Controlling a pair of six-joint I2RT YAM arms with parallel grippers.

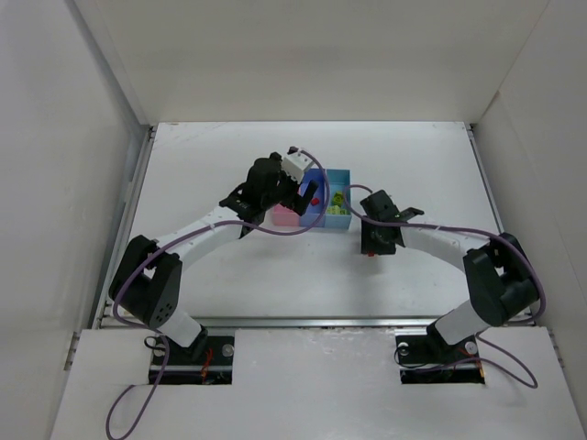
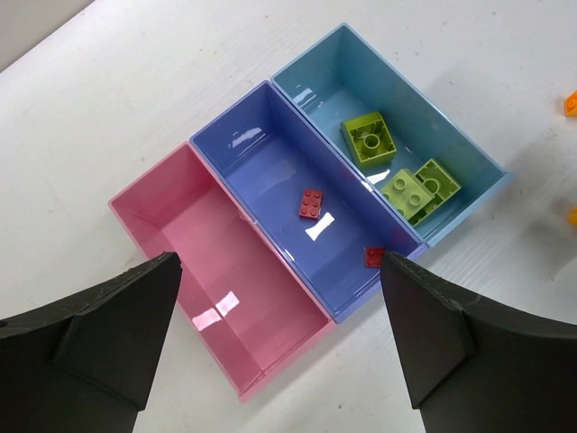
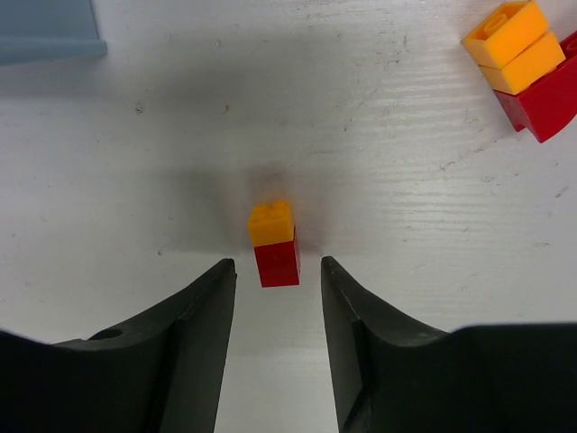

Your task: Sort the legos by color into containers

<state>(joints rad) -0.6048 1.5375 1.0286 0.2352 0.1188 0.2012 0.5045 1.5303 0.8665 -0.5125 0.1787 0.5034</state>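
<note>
The bins (image 2: 260, 230) stand joined in a row, so a claw can only reach in from above. The pink bin (image 2: 153, 194) has wide room inside. Red bricks (image 2: 312, 203) lie in the middle bin (image 2: 261, 135), and green bricks (image 2: 370, 138) take up part of the light blue bin (image 2: 325, 77). On the worktop (image 3: 406, 180), a little orange-and-red stack (image 3: 273, 244) stands at the tips of the right claw (image 3: 278, 264), with a thin gap on each side.

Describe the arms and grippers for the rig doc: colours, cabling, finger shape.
The left arm and right arm both have white links with black joint housings. A purple cable loops loosely along each. The left gripper and right gripper are black; their fingers are matte black, broad wedges narrowing towards the tips. No markings visible.
</note>
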